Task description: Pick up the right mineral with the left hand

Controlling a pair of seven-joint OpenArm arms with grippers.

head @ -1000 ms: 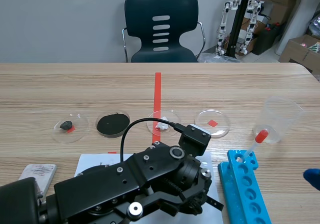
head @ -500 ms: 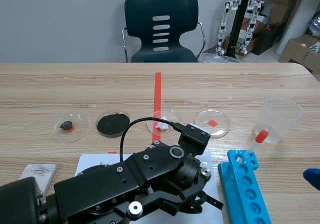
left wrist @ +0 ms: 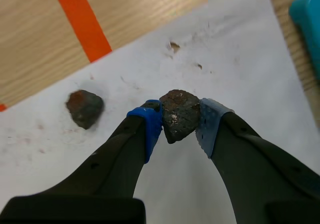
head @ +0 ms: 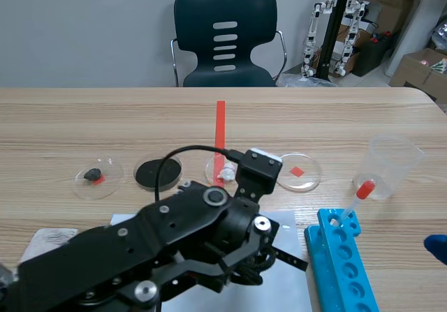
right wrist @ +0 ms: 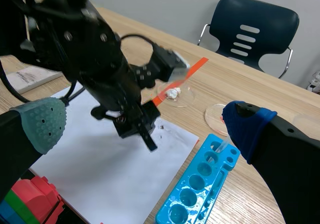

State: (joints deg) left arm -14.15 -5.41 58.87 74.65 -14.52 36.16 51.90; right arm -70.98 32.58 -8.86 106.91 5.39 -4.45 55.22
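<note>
Left pincer (left wrist: 178, 126) is clamped on the right mineral (left wrist: 180, 111), a dark, reddish lump pressed between its two blue pads (left wrist: 149, 129) over the white paper sheet (left wrist: 240, 68) on the desk (head: 105, 123). The other mineral (left wrist: 85, 107) lies on the sheet beside the pincer, apart from its fingers. Right pincer (right wrist: 141, 126) has its fingers spread wide and holds nothing, with the blue tube rack (right wrist: 200, 181) ahead of it on the desk.
</note>
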